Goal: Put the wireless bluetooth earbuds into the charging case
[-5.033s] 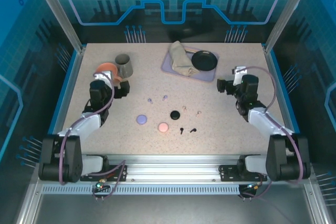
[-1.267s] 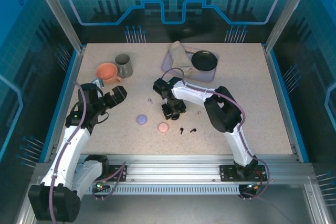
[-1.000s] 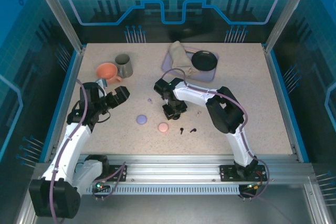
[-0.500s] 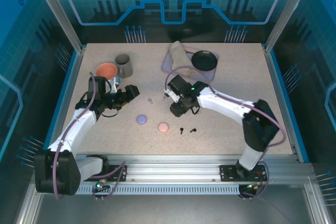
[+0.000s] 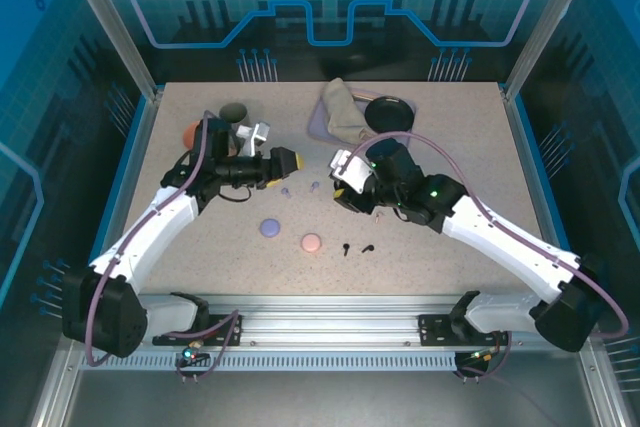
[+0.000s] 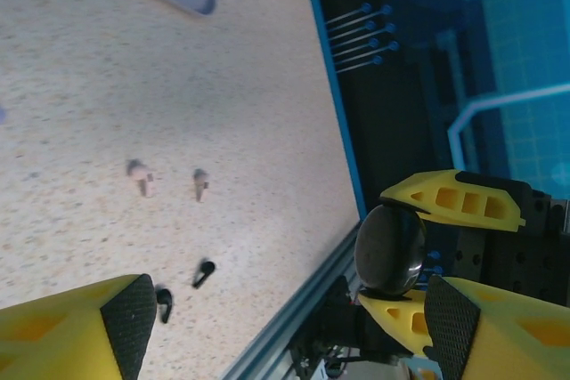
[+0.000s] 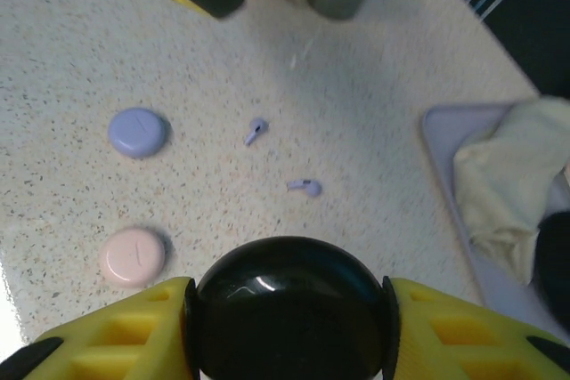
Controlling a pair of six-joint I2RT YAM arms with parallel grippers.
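While the right gripper (image 5: pixel 345 190) clamps the black case (image 7: pixel 289 309) and the left gripper (image 6: pixel 287 318) hangs open, next likely comes opening its lid for the black earbuds (image 5: pixel 346 248).

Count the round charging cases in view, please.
3: lilac case and pink case on the table; black case held in the right gripper. Others may be hidden.

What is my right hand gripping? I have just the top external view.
Observer: The right hand is shut on the round black case.
Operator: And the left hand?
Observer: The left hand is open, nothing between its fingers.
Operator: Where are the pale pink buds?
Observer: Both pale pink buds lie loose on the table, beside the black buds.
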